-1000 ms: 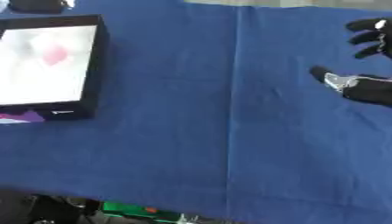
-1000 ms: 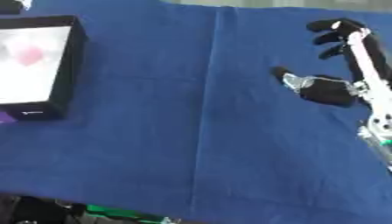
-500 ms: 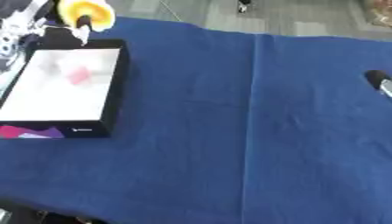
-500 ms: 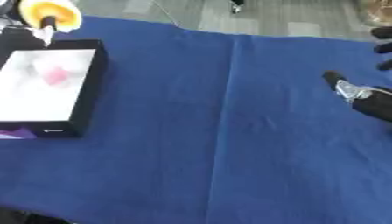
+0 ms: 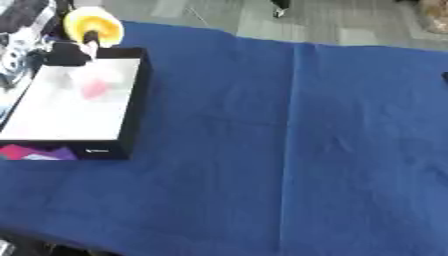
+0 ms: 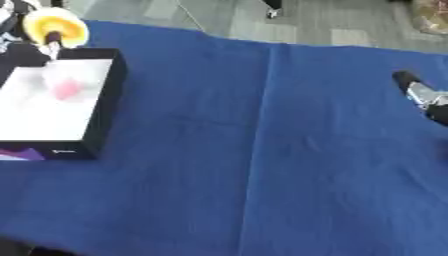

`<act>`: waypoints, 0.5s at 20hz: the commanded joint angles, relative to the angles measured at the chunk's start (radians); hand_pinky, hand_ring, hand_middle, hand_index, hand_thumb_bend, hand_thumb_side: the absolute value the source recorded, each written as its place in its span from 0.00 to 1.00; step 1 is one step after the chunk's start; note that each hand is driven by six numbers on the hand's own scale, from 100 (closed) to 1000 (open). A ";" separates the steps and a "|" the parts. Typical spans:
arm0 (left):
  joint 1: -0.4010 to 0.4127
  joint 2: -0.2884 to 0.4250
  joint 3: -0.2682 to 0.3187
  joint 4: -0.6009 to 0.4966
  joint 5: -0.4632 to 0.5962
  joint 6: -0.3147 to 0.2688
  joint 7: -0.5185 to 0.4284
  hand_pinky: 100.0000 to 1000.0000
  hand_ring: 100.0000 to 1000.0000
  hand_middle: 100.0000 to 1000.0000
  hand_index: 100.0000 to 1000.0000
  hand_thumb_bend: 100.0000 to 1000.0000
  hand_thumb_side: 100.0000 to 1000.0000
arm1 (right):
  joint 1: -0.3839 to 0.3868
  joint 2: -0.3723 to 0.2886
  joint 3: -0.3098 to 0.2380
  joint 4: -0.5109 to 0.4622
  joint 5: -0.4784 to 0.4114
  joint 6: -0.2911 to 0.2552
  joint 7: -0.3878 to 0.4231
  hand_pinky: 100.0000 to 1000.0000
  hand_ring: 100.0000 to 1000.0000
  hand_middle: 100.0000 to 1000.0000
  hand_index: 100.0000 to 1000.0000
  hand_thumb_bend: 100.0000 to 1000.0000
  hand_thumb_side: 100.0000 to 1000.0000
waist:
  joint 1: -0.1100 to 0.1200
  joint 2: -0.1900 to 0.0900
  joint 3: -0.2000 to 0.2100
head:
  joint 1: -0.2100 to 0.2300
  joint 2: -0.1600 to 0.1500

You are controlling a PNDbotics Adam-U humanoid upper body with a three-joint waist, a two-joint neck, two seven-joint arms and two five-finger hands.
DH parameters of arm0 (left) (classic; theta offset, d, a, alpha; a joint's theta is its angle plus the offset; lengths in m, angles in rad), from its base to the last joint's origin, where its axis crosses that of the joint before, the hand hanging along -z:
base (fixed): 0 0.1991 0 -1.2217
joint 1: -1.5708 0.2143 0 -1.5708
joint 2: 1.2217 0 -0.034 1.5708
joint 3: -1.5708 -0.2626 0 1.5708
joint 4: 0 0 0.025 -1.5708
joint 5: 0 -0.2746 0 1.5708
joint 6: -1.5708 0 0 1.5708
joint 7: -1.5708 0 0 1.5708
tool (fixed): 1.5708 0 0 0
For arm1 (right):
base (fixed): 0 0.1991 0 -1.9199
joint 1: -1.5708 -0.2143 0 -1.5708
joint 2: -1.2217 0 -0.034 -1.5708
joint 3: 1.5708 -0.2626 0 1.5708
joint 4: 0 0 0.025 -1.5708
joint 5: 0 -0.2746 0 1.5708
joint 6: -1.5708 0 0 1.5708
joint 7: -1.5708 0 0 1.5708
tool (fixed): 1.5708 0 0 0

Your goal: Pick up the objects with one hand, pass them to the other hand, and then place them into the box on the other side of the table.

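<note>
The desk is covered with a blue cloth (image 5: 289,150). The box (image 5: 131,107), black-walled with a white floor, sits at the desk's left edge toward the far corner. A pink object (image 5: 94,89) lies inside the box on the white floor. The left hand (image 5: 86,31) is over the box's far rim, its fingers curled round a yellow object (image 5: 98,25). The right hand (image 6: 422,95) shows only partly at the desk's right edge; its finger state cannot be determined.

A blue cloth (image 5: 289,150) covers the table, grey floor (image 6: 332,22) beyond it
</note>
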 commanded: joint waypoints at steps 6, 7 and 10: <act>0.010 0.055 0.017 0.045 -0.041 0.002 -0.012 0.65 0.45 0.29 0.33 0.00 0.13 | -0.007 -0.043 -0.035 -0.010 -0.012 -0.007 -0.024 0.57 0.70 0.71 0.74 0.54 0.13 | -0.002 -0.015 -0.002 | 0.001 0.026; 0.013 0.056 0.017 0.051 -0.046 0.002 -0.016 0.65 0.46 0.29 0.33 0.00 0.13 | -0.007 -0.044 -0.037 -0.010 -0.013 -0.008 -0.025 0.57 0.70 0.71 0.74 0.54 0.13 | -0.003 -0.015 -0.002 | 0.003 0.028; 0.020 0.058 0.019 0.070 -0.060 0.005 -0.027 0.65 0.46 0.30 0.34 0.00 0.13 | -0.007 -0.045 -0.042 -0.010 -0.015 -0.009 -0.028 0.57 0.70 0.71 0.74 0.54 0.13 | -0.005 -0.015 -0.002 | 0.014 0.029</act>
